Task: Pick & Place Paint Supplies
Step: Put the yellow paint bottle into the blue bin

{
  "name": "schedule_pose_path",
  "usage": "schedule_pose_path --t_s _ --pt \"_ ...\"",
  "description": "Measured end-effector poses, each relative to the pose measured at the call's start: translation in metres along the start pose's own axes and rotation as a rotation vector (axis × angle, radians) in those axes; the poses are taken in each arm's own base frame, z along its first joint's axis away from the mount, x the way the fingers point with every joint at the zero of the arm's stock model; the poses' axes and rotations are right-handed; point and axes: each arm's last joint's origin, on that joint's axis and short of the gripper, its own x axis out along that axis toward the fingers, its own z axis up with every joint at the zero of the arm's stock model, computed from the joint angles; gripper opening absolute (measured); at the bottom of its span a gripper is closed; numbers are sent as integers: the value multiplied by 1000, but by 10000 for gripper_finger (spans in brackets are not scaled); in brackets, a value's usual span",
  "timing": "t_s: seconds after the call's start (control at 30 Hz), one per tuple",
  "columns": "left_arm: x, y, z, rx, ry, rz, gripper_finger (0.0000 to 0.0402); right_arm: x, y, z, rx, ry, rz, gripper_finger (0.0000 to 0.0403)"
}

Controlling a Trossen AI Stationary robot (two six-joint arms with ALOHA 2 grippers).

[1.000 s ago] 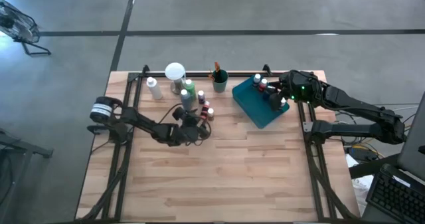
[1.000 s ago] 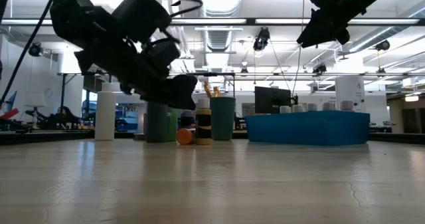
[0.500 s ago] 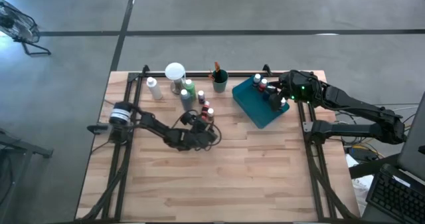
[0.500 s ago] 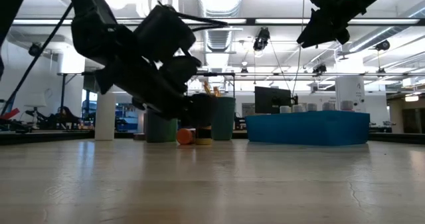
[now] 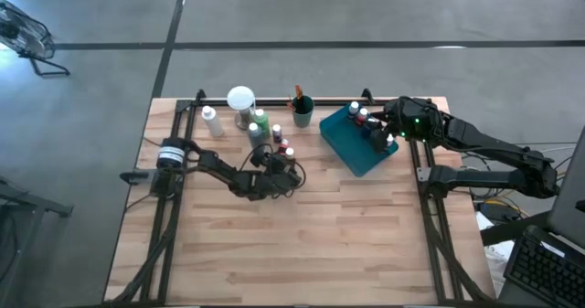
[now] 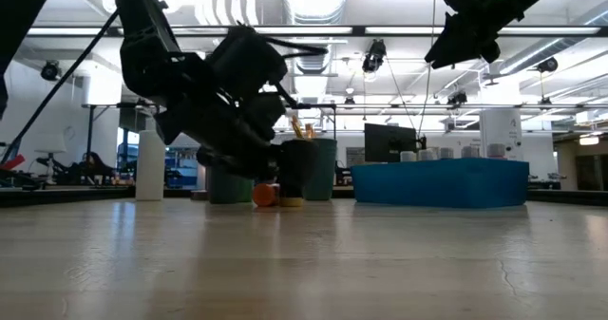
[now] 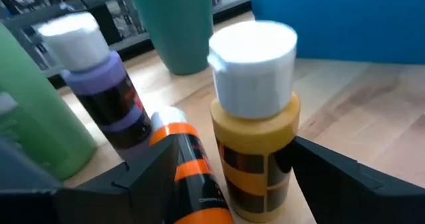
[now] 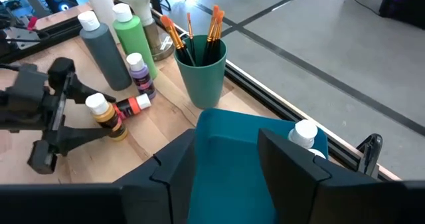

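My left gripper [image 5: 284, 165] is open and low over the table, next to the bottle cluster. In the left wrist view its fingers stand on either side of an upright yellow bottle with a white cap [image 7: 255, 151]. An orange bottle [image 7: 191, 161] lies on its side between them too. A purple bottle [image 7: 106, 91] stands just behind. My right gripper [image 8: 236, 164] hangs open and empty above the teal tray [image 5: 358, 150]. White-capped bottles [image 5: 360, 115] stand in that tray. Brushes stand in a teal cup [image 8: 201, 71]. My left gripper comes in level from the table's near-left side, and its open fingers [image 7: 332, 177] stand close beside the lower body of the yellow bottle [image 7: 265, 184], which stands upright on the table. I cannot tell whether either finger touches it or the orange bottle.
A green bottle [image 8: 136, 41], a dark grey bottle [image 8: 103, 51] and a white bottle [image 5: 212, 122] stand near the far edge, beside the round white-topped object [image 5: 240, 99]. Bare wood [image 5: 311, 244] spreads over the table's near half.
My left gripper has moved toward the table's right and sunk lower, closing in on the yellow and orange bottles until its fingers stand around them. The bottles have stayed in place.
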Motion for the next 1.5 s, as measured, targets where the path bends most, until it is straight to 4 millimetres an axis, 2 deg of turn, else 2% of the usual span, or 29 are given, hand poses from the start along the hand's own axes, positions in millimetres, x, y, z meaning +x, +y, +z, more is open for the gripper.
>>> schedule_pose_path --t_s 0.37,0.53,0.83,1.03,1.23,1.37,1.5 --pt "7 -1 3 -15 -27 -30 283 0 0 0 0 0 0 118" --pt "8 1 2 -11 -24 -23 241 0 0 0 0 0 0 106" --pt "8 1 2 6 -18 -45 130 0 0 0 0 1 0 79" --pt "7 0 5 40 -14 -68 122 0 0 0 -24 1 0 64" --pt "0 -3 20 68 4 -243 122 0 1 0 -27 8 46 55" --pt "-10 -1 42 137 19 -495 122 0 5 0 -38 22 165 55" --pt "-18 9 65 171 69 -737 121 2 11 -1 -44 49 288 64"
